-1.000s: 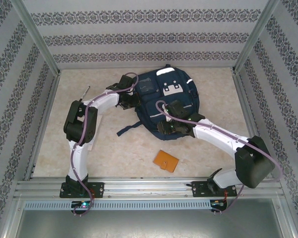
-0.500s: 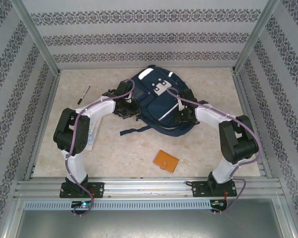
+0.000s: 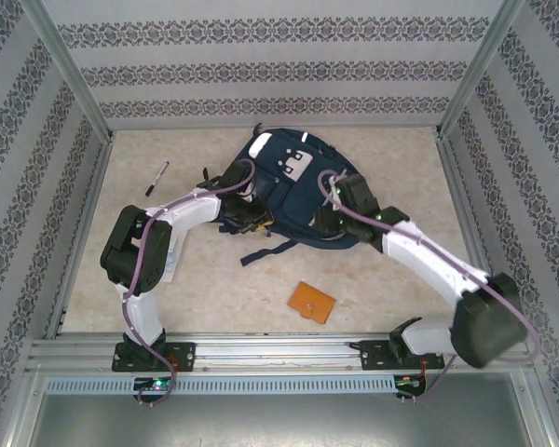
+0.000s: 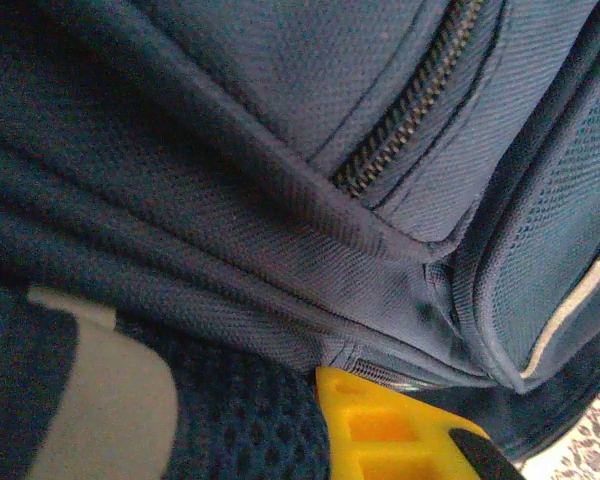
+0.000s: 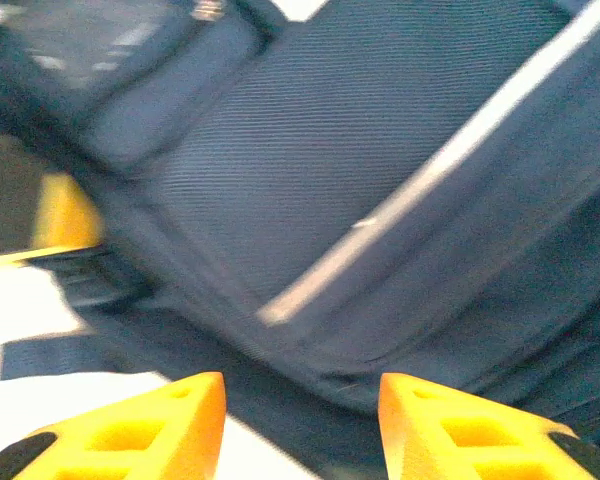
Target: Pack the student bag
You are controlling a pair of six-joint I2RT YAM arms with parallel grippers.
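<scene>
The right tool (image 5: 298,440) stands spread, holding nothing, close before the large navy-blue fabric backpack (image 3: 293,182). The left tool (image 3: 247,216) presses against its side, perhaps pinching fabric; I cannot tell.

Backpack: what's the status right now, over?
Left end effector against backpack fabric, grip unclear. Right end effector open at backpack's edge. Pen and flat orange item on table, away from both arms.
</scene>
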